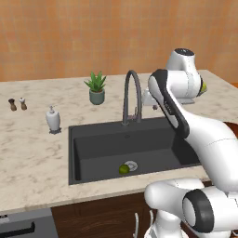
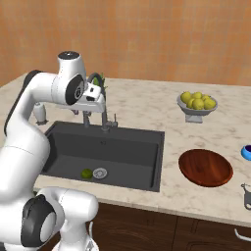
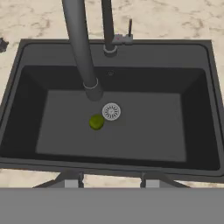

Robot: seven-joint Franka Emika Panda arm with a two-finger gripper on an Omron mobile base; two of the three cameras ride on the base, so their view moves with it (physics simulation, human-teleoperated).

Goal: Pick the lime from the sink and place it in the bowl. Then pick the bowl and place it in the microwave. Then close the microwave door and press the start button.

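The green lime (image 3: 96,122) lies on the floor of the dark grey sink (image 3: 144,127), just left of the silver drain (image 3: 111,111). The base views show the lime (image 1: 123,169) (image 2: 87,173) near the sink's front wall. My gripper (image 3: 109,180) hangs high above the sink, open, with nothing between its fingers. It looks down past the arched faucet (image 3: 81,48). The hand (image 2: 93,95) is level with the faucet's top. The reddish-brown bowl (image 2: 206,167) sits on the counter to the right of the sink (image 2: 127,147). The microwave and its door are out of view.
A pale grey footed bowl of lemons (image 2: 197,105) stands behind the brown bowl. A blue object (image 2: 246,152) sits at the right edge. Left of the sink stand a soap dispenser (image 1: 53,119) and two small shakers (image 1: 17,104). A potted plant (image 1: 96,88) is behind the faucet.
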